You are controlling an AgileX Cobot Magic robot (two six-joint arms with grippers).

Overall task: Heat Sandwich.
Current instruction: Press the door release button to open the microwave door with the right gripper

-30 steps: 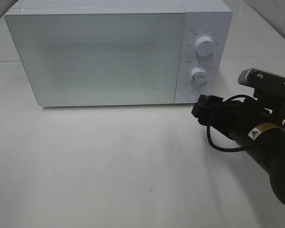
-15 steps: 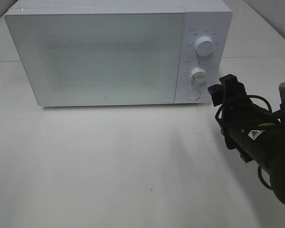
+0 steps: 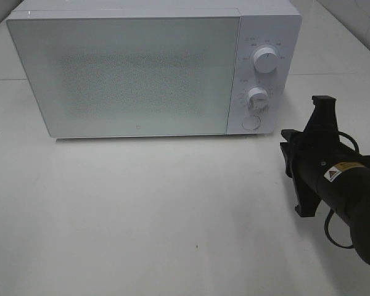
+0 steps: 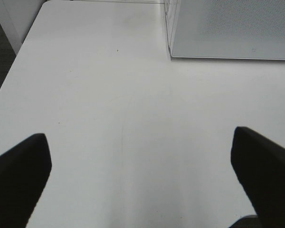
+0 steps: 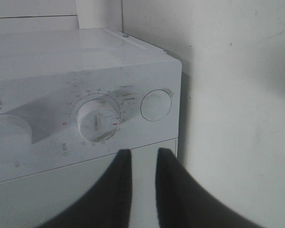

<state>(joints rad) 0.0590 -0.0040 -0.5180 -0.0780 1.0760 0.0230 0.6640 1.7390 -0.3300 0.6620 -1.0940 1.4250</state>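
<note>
Facing knobs [image 3: 257, 97] of shut microwave [image 3: 129, 74]: rt claw [image 5: 143, 159].

a lab-like robot test bench: white microwave [image 3: 142, 68] on a plain white table [image 3: 142, 216], black robot arm [image 3: 345, 191] beside it

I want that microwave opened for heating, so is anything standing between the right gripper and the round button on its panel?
Nothing visible does. The right gripper faces the microwave's control panel, with only air before the round button under the lower dial. The door is shut; no sandwich shows.
</note>
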